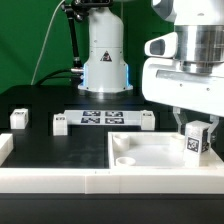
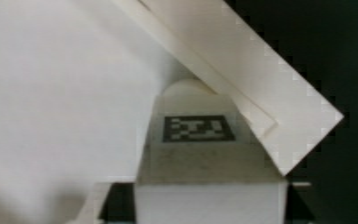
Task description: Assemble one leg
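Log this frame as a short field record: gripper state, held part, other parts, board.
gripper: shut on the leg
held leg: over the tray-like piece's corner on the exterior view's right; contact cannot be told
loose legs: three on the table, at
marker board: flat, between two loose legs
wrist view: tagged leg between fingers

No readable words, brands or numbers. Only black-and-white square marker tags: at least two on the leg [image 1: 197, 139] [image 2: 201, 128] between the gripper's fingers, several on the marker board [image 1: 103, 120] well behind it.
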Tool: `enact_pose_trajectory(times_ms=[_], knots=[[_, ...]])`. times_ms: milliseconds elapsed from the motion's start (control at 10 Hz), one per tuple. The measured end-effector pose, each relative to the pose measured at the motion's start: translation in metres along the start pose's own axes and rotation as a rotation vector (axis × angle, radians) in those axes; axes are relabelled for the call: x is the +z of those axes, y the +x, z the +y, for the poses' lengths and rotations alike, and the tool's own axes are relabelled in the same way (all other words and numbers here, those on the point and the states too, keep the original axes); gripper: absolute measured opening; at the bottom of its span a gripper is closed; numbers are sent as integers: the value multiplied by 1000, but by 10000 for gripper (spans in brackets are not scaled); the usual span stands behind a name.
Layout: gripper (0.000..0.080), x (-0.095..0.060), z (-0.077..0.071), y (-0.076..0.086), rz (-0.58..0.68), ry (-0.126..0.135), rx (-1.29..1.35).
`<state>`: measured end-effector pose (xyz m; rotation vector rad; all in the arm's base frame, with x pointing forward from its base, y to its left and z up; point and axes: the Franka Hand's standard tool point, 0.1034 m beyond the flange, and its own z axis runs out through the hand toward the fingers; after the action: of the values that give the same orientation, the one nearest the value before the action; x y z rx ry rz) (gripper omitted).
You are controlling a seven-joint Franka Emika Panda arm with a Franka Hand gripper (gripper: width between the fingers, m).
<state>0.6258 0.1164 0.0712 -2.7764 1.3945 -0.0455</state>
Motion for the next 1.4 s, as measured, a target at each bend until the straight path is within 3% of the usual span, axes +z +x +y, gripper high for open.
enact_pose_trajectory(times_ms=[600, 1000, 1100, 1200, 1300, 1400], knots=[[292, 0, 2, 1, -42, 14, 622], [292, 0, 2, 1, -52, 11, 785], [380, 1, 2, 1, -52, 10, 740], [554, 2, 2, 1, -53, 8, 667], [554, 2, 0, -2, -54, 7, 660], [630, 2, 2, -3, -62, -10, 625]])
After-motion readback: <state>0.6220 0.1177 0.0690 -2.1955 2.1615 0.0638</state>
